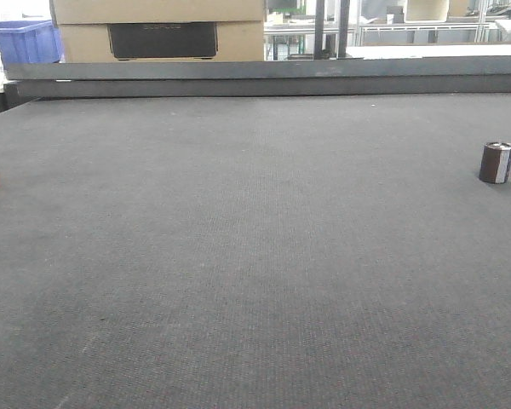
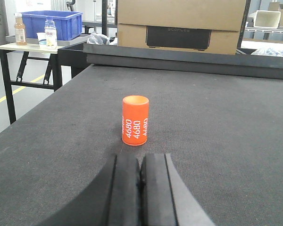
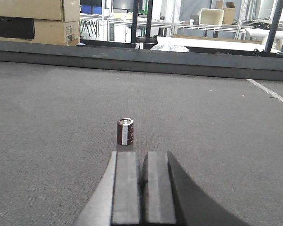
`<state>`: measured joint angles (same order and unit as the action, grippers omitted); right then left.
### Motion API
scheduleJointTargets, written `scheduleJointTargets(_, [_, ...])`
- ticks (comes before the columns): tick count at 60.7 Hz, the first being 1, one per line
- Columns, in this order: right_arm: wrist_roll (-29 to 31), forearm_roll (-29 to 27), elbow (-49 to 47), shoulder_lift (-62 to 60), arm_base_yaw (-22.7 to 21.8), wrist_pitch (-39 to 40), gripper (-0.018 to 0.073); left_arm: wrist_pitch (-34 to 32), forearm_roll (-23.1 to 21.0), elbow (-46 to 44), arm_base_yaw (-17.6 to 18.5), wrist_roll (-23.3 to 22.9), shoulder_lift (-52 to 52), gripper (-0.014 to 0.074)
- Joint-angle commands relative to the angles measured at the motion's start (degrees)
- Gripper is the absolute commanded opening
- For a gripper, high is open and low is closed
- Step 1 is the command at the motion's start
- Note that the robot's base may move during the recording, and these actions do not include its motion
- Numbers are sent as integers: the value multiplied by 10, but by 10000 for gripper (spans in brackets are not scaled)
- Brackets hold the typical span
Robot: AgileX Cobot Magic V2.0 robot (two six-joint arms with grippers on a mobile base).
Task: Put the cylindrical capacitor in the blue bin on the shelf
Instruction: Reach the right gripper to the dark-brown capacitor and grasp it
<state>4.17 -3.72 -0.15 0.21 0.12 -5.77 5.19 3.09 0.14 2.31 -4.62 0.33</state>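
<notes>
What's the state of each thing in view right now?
left gripper: jaws shut, empty
right gripper: jaws shut, empty
capacitor: upright on the table, not held, just ahead of the right gripper
orange cylinder: upright on the table, not held

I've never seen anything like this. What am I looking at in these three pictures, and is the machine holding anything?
It is a two-armed robot at a dark-matted table. One picture looks across the table from the robot's front; the other two come from cameras on its wrists, so each shows its own grasping part at the bottom. The left pincer faces an orange cylinder marked 4680; the right pincer faces the small cylindrical capacitor, standing upright. Both pincers are closed and hold nothing.
</notes>
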Motion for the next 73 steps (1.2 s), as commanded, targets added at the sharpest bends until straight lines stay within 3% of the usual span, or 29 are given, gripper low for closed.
scheduleJointTargets(1, [2,4,1,-2,-1,11,-162,-6,3,-1,3,0,-3,-111])
scheduleJointTargets(19, [2,4,1,-2,-1,11,-162,-17,1,-1,3,0,-3,-111])
scheduleJointTargets(37, [2,4,1,-2,-1,21,-162,-103,1,-1,3,0,-3,-111])
scheduleJointTargets(47, [2,4,1,-2,-1,54,-162,-138,1,-1,3,0,-3,-111])
scheduleJointTargets(56, [2,4,0,-2,-1,131,-162,-151,-3,-6,3,0,-3,-111])
scheduleJointTargets(66, [2,4,-115,-2,-1,69,-162,-70,24,-134,3,0,5,-102])
scheduleJointTargets(73, [2,4,-214,11,-1,-5,-162,34,25,-251,3,0,54,4])
